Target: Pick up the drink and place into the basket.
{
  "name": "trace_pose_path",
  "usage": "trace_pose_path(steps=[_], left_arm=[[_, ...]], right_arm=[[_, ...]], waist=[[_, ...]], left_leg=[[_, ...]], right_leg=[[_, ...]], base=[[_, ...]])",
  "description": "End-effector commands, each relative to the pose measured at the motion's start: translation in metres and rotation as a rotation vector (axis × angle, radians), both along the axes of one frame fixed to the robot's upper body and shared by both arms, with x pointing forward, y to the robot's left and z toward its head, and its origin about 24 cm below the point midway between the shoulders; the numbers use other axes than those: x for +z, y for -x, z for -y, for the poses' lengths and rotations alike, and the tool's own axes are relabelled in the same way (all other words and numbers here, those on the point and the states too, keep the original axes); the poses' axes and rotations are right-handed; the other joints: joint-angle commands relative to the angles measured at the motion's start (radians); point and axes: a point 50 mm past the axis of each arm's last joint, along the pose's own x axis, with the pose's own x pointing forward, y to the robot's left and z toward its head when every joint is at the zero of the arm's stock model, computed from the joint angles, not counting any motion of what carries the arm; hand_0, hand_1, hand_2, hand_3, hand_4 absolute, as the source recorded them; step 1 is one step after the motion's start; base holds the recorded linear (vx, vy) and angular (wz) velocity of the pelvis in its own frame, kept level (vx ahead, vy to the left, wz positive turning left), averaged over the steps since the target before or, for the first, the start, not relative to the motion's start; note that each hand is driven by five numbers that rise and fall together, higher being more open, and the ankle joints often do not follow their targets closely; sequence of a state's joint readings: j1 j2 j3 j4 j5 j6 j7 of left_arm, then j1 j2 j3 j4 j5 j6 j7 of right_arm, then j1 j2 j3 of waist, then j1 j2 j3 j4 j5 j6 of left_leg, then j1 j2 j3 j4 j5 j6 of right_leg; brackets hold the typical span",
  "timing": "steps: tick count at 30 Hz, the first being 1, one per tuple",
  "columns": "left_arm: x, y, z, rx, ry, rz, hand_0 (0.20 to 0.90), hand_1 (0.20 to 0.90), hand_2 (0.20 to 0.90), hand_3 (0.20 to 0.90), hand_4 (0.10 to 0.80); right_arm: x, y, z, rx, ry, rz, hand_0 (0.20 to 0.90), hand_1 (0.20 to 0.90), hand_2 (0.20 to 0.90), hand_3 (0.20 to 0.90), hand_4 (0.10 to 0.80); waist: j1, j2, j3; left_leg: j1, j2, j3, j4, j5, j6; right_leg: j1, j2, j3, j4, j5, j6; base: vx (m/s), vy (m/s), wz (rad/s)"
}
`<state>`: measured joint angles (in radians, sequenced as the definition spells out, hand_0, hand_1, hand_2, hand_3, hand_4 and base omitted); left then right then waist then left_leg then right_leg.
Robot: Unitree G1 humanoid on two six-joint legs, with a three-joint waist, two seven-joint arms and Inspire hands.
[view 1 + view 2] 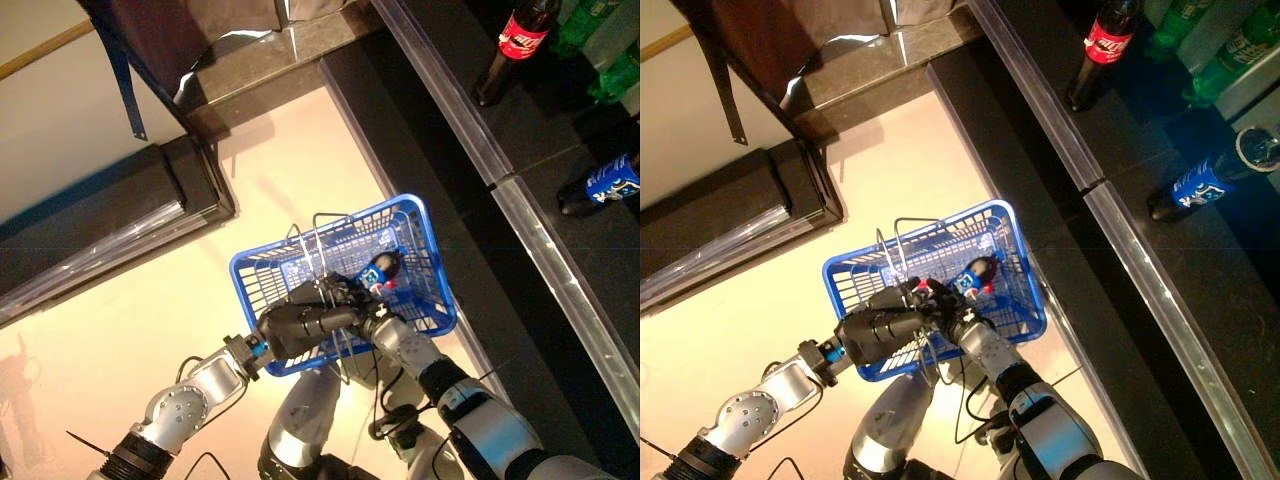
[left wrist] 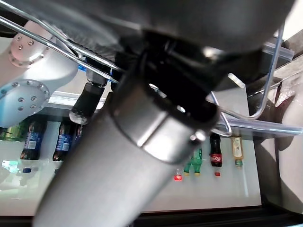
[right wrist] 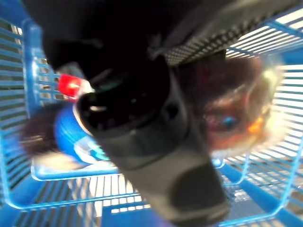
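Observation:
The blue basket (image 1: 432, 262) is held up in front of me by its thin wire handles (image 1: 322, 228). My left hand (image 1: 305, 322) is shut on those handles. A dark drink with a blue label (image 1: 381, 270) is inside the basket, near its far wall. My right hand (image 1: 362, 300) reaches into the basket and is curled on the drink. In the right wrist view the thumb (image 3: 156, 142) crosses the drink (image 3: 66, 135), with the blue basket mesh (image 3: 265, 189) behind it.
A dark shelf with a metal rail (image 1: 520, 205) runs along the right. On it stand a red-labelled cola bottle (image 1: 515, 40), green bottles (image 1: 600, 45) and a blue-labelled bottle (image 1: 605, 185). A dark low cabinet (image 1: 110, 215) stands at the left.

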<state>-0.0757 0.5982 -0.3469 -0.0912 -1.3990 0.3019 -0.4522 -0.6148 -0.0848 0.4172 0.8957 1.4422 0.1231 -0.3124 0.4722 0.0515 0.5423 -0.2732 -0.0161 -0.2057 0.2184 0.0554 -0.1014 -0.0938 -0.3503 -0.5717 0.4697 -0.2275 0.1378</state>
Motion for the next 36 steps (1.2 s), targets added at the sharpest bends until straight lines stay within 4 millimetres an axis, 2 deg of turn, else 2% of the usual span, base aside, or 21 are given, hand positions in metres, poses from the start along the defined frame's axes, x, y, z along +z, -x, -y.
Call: trace_pose_path(steps=[1,10,18,19,20,24,25,31,36], left_arm=[[0.137,0.046,0.053,-0.476,0.587,0.617,0.3,0.3,0.3,0.2,0.1],[0.136,0.048,0.048,-0.445,0.581,0.633,0.3,0.3,0.3,0.2,0.1],[0.13,0.048,0.038,-0.379,0.557,0.662,0.3,0.3,0.3,0.2,0.1],[0.128,0.047,0.034,-0.34,0.545,0.67,0.3,0.3,0.3,0.2,0.1],[0.128,0.047,0.033,-0.331,0.542,0.67,0.3,0.3,0.3,0.2,0.1],[0.122,0.043,0.025,-0.248,0.524,0.684,0.3,0.3,0.3,0.2,0.1],[0.12,0.042,0.021,-0.219,0.523,0.691,0.3,0.3,0.3,0.2,0.1],[0.111,0.038,0.006,-0.084,0.501,0.688,0.3,0.3,0.3,0.2,0.1],[0.104,0.032,-0.009,0.081,0.429,0.703,0.3,0.3,0.3,0.2,0.1]], right_arm=[[0.066,-0.029,-0.038,0.099,-0.127,0.298,0.9,0.9,0.9,0.9,0.8],[0.081,-0.023,-0.035,0.118,-0.108,0.45,0.9,0.9,0.9,0.9,0.8],[0.105,-0.002,-0.038,0.205,-0.036,0.684,0.9,0.9,0.9,0.9,0.8],[0.114,0.008,-0.036,0.235,-0.036,0.774,0.9,0.9,0.9,0.9,0.8],[0.115,0.01,-0.035,0.238,-0.034,0.789,0.9,0.9,0.9,0.9,0.8],[0.122,0.025,-0.021,0.26,-0.015,0.888,0.9,0.9,0.9,0.9,0.8],[0.123,0.033,-0.013,0.259,-0.004,0.913,0.9,0.9,0.9,0.9,0.8],[0.126,0.06,0.019,0.23,-0.039,1.032,0.9,0.9,0.9,0.9,0.8],[0.137,0.079,0.031,0.235,-0.042,1.147,0.9,0.9,0.9,0.9,0.8]], waist=[[-0.012,0.032,-0.034],[-0.034,0.014,-0.023],[-0.06,-0.013,-0.022],[-0.071,-0.024,-0.022],[-0.074,-0.026,-0.022],[-0.097,-0.045,-0.022],[-0.105,-0.047,-0.022],[-0.151,-0.081,-0.022],[-0.195,-0.103,-0.037]], left_leg=[[0.012,-0.068,0.051,-0.004,-0.024,0.103],[0.013,-0.057,0.065,-0.012,-0.026,0.107],[0.011,-0.045,0.08,-0.026,-0.027,0.11],[0.012,-0.039,0.087,-0.032,-0.027,0.111],[0.012,-0.038,0.088,-0.032,-0.027,0.111],[0.012,-0.029,0.104,-0.035,-0.029,0.114],[-0.001,-0.022,0.113,-0.037,-0.006,0.119],[0.019,0.001,0.148,-0.05,-0.012,0.119],[0.046,0.022,0.181,-0.059,-0.019,0.114]], right_leg=[[-0.055,0.032,0.019,0.031,0.122,-0.021],[-0.063,0.036,0.031,0.023,0.133,-0.015],[-0.071,0.046,0.042,0.007,0.156,-0.002],[-0.074,0.052,0.046,0.004,0.161,0.002],[-0.074,0.052,0.047,0.003,0.162,0.003],[-0.084,0.059,0.061,0.007,0.176,0.011],[-0.091,0.068,0.052,-0.006,0.201,-0.002],[-0.082,0.094,0.082,-0.033,0.216,0.007],[-0.069,0.117,0.116,-0.065,0.217,0.012]], base=[[0.0,0.0,0.0],[0.0,0.0,0.0],[-0.009,-0.003,-0.01],[0.0,0.0,0.0],[-0.045,-0.01,0.0],[-0.05,-0.002,-0.04],[-0.117,-0.001,-0.06],[-0.06,-0.033,-0.15],[-0.052,-0.035,-0.14]])
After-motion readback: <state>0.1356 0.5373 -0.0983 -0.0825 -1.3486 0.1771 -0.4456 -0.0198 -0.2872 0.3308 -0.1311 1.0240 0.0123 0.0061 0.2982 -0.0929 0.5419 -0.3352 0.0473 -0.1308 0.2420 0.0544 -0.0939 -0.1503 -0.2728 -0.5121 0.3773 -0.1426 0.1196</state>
